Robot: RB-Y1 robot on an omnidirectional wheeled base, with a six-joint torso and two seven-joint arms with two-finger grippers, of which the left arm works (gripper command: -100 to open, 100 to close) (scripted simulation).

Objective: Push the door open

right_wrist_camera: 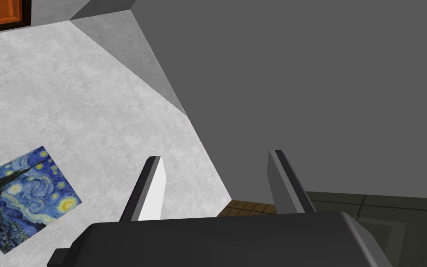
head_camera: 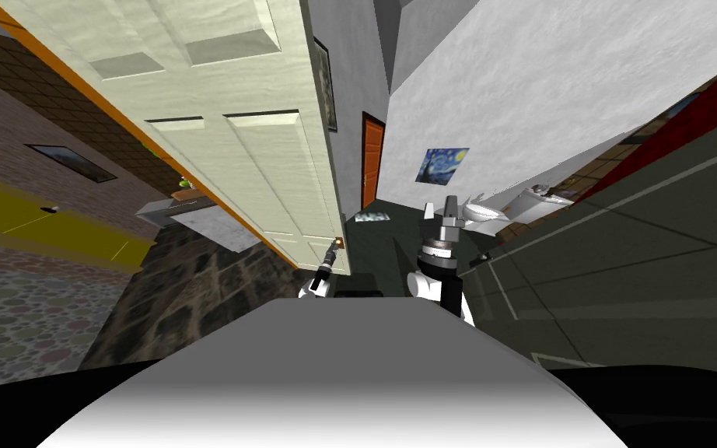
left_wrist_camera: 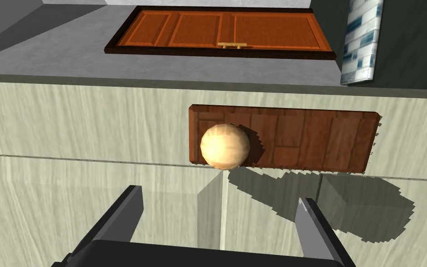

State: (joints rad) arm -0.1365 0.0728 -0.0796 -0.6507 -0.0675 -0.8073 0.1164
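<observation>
— Left wrist view first: how do the fingers of the left gripper [left_wrist_camera: 219, 218] stand?
— Apart, with nothing between them. One finger [left_wrist_camera: 127, 211] and its mate point at the pale cream door [left_wrist_camera: 69, 139].
— And the knob?
— The round, light knob [left_wrist_camera: 225, 146] sits just beyond the gap, apart from both blades. It is mounted on a brown wooden plate [left_wrist_camera: 300, 139] (whether the blade tips touch the door's face cannot be told).
— Where is the door in the head view?
— It slants from the upper left of the frame down to the centre. The left gripper is at its lower end, by the edge with the knob, just left of centre.
— Beyond that edge?
— A grey wall [left_wrist_camera: 46, 55] with an orange door [left_wrist_camera: 226, 30], well apart from the gripper.
— The right arm?
— The right gripper [head_camera: 449, 210] stands right of centre in the head view, its fingers spread and empty.
</observation>
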